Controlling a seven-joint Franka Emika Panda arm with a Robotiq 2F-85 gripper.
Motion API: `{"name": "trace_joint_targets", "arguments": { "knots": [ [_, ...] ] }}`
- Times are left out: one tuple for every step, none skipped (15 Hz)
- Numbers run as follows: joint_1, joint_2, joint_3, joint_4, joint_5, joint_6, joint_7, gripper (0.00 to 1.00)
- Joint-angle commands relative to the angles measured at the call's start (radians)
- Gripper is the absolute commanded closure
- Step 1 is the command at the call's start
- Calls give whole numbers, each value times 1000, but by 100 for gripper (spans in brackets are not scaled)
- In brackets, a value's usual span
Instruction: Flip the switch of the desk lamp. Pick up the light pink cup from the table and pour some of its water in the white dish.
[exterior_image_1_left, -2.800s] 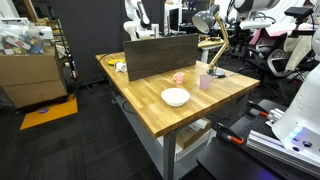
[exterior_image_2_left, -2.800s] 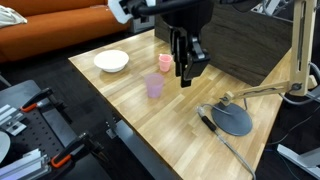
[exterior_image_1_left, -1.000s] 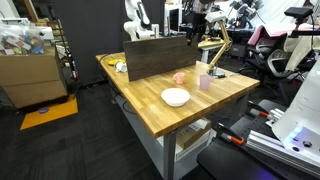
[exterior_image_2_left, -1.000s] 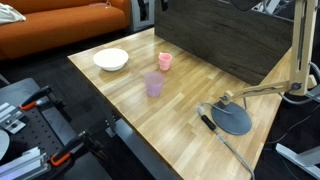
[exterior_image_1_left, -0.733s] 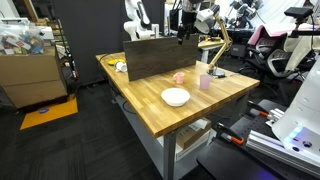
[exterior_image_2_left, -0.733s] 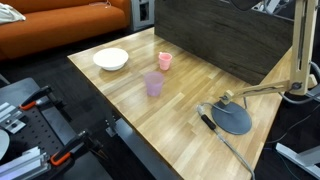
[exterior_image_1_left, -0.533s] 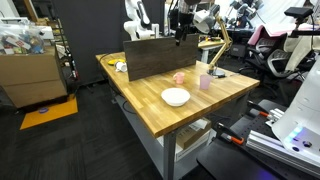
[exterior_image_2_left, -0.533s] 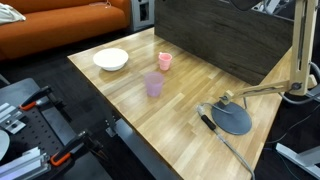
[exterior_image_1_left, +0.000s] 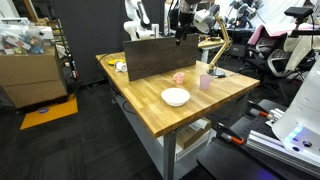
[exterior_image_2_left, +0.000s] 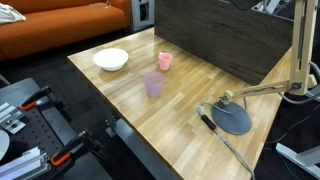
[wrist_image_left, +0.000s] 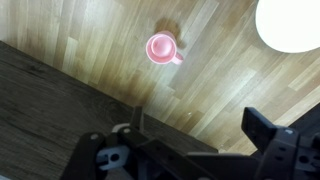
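Note:
The light pink cup (wrist_image_left: 160, 48) stands upright on the wooden table, far below my gripper (wrist_image_left: 200, 132) in the wrist view. It shows in both exterior views (exterior_image_1_left: 179, 77) (exterior_image_2_left: 164, 61). The white dish (exterior_image_1_left: 175, 97) (exterior_image_2_left: 111, 60) lies near it, at the top right corner of the wrist view (wrist_image_left: 290, 22). The desk lamp (exterior_image_1_left: 214, 44) stands at the table's far corner, its dark base (exterior_image_2_left: 234, 119) flat on the wood. My gripper (exterior_image_1_left: 180, 22) hangs open and empty high above the dark board, out of sight in the exterior view that looks over the table top.
A taller pale pink-lilac tumbler (exterior_image_1_left: 205, 82) (exterior_image_2_left: 154, 85) stands between cup and lamp. A dark upright board (exterior_image_1_left: 160, 56) (wrist_image_left: 40, 100) runs along the table's back. The table edge (exterior_image_2_left: 100, 100) drops off near the dish.
Over the last second the gripper drifted a little sideways, away from the lamp head, staying high. Cups, dish and lamp have not moved.

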Motion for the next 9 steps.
{"name": "trace_joint_targets", "arguments": {
  "knots": [
    [-6,12,7,1,-38,21,-1,0],
    [-4,22,10,8,-41,34,-19,0],
    [-2,39,16,23,-36,44,-36,0],
    [0,55,22,35,-33,67,-47,0],
    [3,83,27,52,-44,117,-46,0],
    [4,107,35,69,-37,149,-54,0],
    [5,137,45,93,-30,173,-58,0],
    [4,164,55,108,-25,200,-68,0],
    [-1,195,70,124,-13,216,-87,0]
  ]
}}
